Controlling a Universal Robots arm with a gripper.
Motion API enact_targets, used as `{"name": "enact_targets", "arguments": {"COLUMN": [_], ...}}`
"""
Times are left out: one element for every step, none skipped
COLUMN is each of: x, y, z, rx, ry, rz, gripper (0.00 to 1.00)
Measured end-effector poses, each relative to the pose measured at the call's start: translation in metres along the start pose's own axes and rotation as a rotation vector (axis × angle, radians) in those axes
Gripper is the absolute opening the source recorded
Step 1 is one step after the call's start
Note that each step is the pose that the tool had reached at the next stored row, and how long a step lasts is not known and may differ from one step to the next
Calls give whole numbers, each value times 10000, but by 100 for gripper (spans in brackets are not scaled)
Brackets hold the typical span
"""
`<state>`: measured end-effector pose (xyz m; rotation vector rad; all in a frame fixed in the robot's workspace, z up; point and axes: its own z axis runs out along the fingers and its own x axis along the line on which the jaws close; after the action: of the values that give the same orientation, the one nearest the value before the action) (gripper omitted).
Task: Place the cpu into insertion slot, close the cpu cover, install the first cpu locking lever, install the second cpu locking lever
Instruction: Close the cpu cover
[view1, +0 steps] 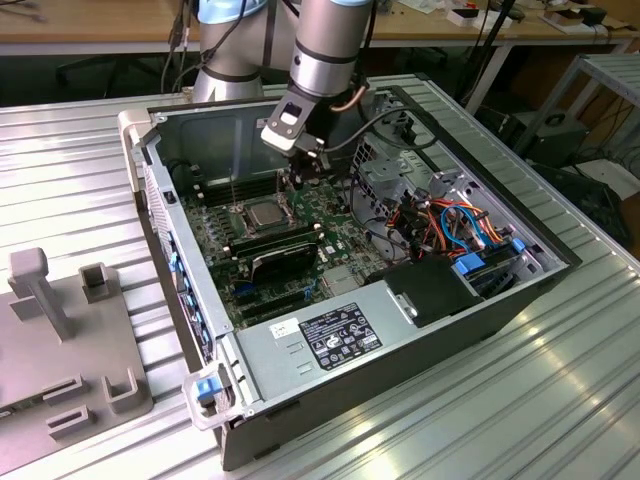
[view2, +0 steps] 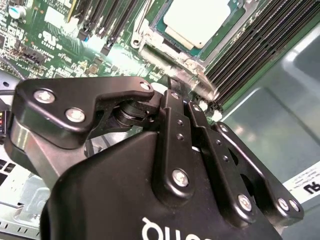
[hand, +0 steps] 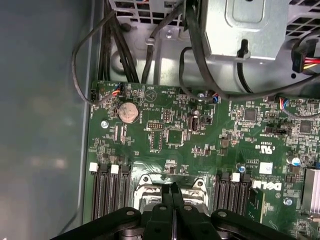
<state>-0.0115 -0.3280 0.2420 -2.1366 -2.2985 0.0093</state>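
The cpu (view1: 264, 212) (view2: 197, 20) lies flat in the insertion slot (view1: 245, 216) on the green motherboard inside the open computer case. The silver cpu cover (view2: 148, 44) is still open, raised at the slot's edge by my gripper. A thin metal lever (view1: 233, 195) stands upright at the side of the slot towards the exterior view's left. My gripper (view1: 298, 184) (view2: 181, 97) (hand: 172, 189) hangs just above the slot's edge on the exterior view's right. Its black fingers (hand: 167, 200) are shut against each other with nothing visible between them.
Long black memory slots (hand: 107, 192) (view2: 260, 35) flank the socket on both sides. A black shroud (view1: 285, 255), the power supply (view1: 330, 335) and a bundle of coloured cables (view1: 450, 225) fill the case. A grey fixture (view1: 60, 330) sits at the exterior view's left.
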Motion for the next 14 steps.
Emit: {"name": "enact_targets", "arguments": {"x": [1,2,2,2,2,2,2,2,2,2,3,3,4,4], "y": [-8,-13,-13,-13,-13,-14,-14,-14,-14,-15,-20,-25,-32,-42], "z": [1,2,3,3,4,4,4,4,4,5,6,7,8,10], "rx": [1,2,1,1,1,1,1,1,1,1,1,1,1,1], "ry": [-1,-2,-2,-1,0,0,-1,0,0,0,0,0,0,0], "rz": [0,-1,-1,-2,-2,-1,-1,-1,-1,-1,1,0,-1,-1], "gripper": [11,11,11,11,11,11,11,11,11,11,11,11,11,11]}}
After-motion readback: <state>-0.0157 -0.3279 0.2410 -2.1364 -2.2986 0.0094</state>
